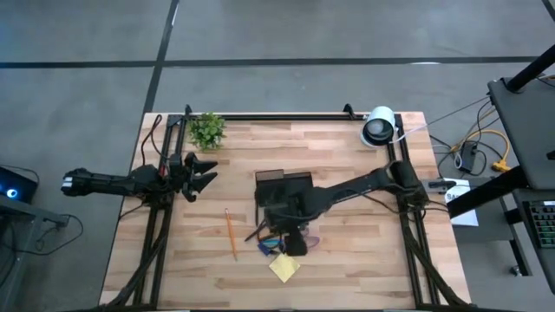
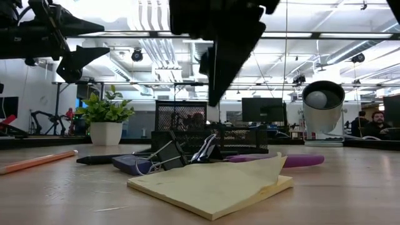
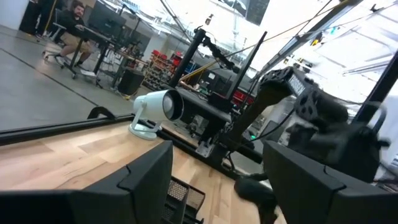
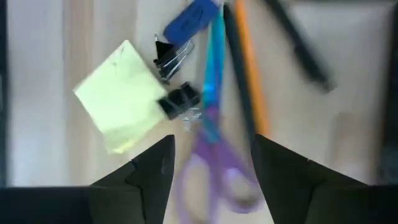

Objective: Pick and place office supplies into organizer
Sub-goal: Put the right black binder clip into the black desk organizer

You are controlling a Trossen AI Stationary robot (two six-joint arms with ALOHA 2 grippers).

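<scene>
High view places the right gripper (image 1: 297, 245) over the cluster of office supplies at the near centre of the light wooden table (image 1: 364, 260), just near of the black mesh desk organizer (image 1: 283, 184). Right wrist view shows its two dark fingers (image 4: 149, 171) spread wide apart with nothing held between them, hanging above the purple-handled scissors (image 4: 211, 134) with teal blades. Beside the scissors lie the square yellow sticky-note pad (image 4: 118, 102), two black binder clips (image 4: 179, 101), a blue eraser-like block (image 4: 189, 18), a dark pen (image 4: 239, 87) and a thin orange stick (image 4: 249, 74) next to it; another dark pen (image 4: 301, 43) lies apart from the cluster. Low view shows the sticky-note pad (image 2: 212, 184) nearest the camera, its top sheet curled upward, with the scissors' purple handle (image 2: 294, 160) behind it and the organizer (image 2: 209, 131) farther back. A separate orange pencil (image 1: 231, 234) lies on the table to the left of the cluster. The left gripper (image 1: 206, 173) waits at the left side, above the table, its fingers open and empty. A small green potted plant (image 1: 207, 130) stands at the far left edge, and a round white-and-black device (image 1: 378, 126) stands at the far right edge.
</scene>
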